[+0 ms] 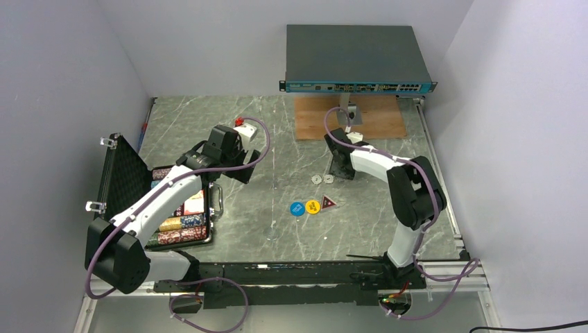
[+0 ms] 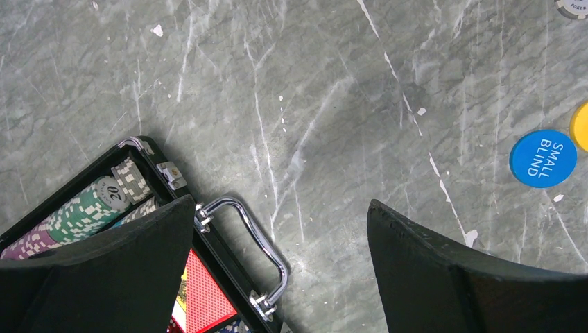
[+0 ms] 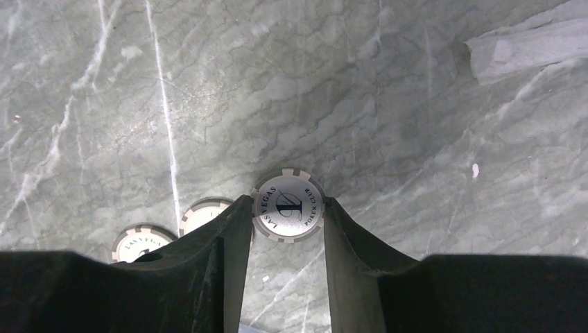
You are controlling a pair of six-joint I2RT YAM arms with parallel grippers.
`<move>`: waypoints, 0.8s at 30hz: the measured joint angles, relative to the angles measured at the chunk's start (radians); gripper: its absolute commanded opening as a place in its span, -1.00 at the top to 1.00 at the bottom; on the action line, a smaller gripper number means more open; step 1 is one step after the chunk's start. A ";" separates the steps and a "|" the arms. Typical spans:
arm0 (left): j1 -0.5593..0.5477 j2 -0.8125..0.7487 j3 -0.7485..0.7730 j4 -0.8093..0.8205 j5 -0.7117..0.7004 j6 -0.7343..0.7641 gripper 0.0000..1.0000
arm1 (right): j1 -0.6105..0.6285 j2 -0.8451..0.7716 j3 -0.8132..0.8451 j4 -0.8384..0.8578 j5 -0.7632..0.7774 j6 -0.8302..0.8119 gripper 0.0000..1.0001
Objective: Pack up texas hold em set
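Note:
The black briefcase [image 1: 210, 239] lies open at the left, its foam lid [image 1: 123, 173] upright and rows of chips [image 1: 182, 222] inside. In the left wrist view I see its silver handle [image 2: 258, 236], chip rows [image 2: 83, 208] and the red card box [image 2: 204, 295]. My left gripper [image 2: 281, 205] is open and empty above the bare table beside the handle; it also shows in the top view [image 1: 239, 165]. My right gripper [image 3: 286, 201] is shut on a silvery chip [image 3: 288, 208]. Two more silvery chips [image 3: 142, 243] lie to its left. The blue disc [image 1: 297, 208], yellow disc [image 1: 313, 206] and red triangular token [image 1: 328, 202] lie mid-table.
A big grey network switch [image 1: 357, 59] stands at the back on a brown board [image 1: 319, 118]. Walls close in on the left and right. A metal rail [image 1: 444, 180] runs along the table's right edge.

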 measured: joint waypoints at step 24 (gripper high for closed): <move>-0.005 0.006 0.005 -0.003 0.000 0.000 -0.89 | 0.126 -0.009 0.016 -0.002 -0.030 -0.114 0.32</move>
